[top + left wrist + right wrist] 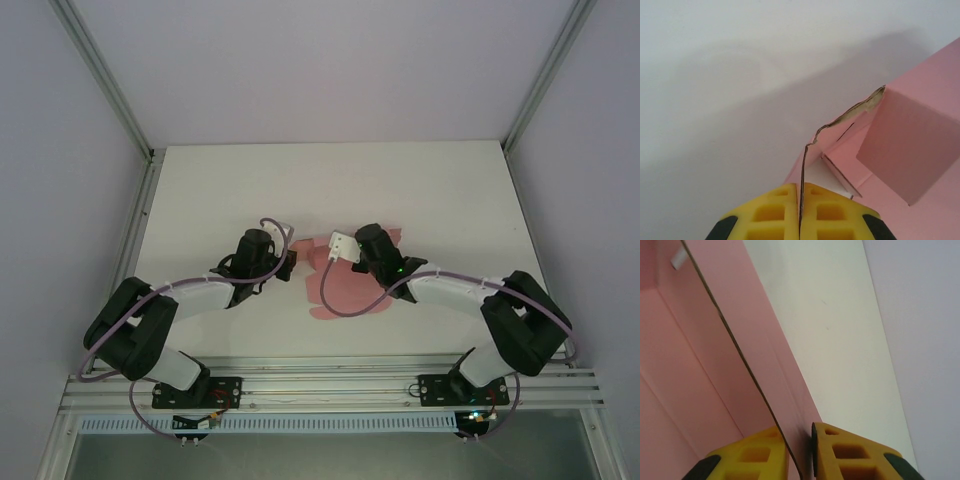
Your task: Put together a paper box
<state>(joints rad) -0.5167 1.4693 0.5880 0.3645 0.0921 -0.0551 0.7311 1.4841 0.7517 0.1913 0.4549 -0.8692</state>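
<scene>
Two grippers each have thin pink card between their fingers: the left gripper (800,212) is pressed tight on a wavy, ragged edge of the paper box (910,145), and the right gripper (800,450) is slightly open around one of its raised side walls, a sliver of pink showing beside one finger. From above, the half-folded box lies near the middle of the white table (420,190), between the two wrists and partly under the right one.
</scene>
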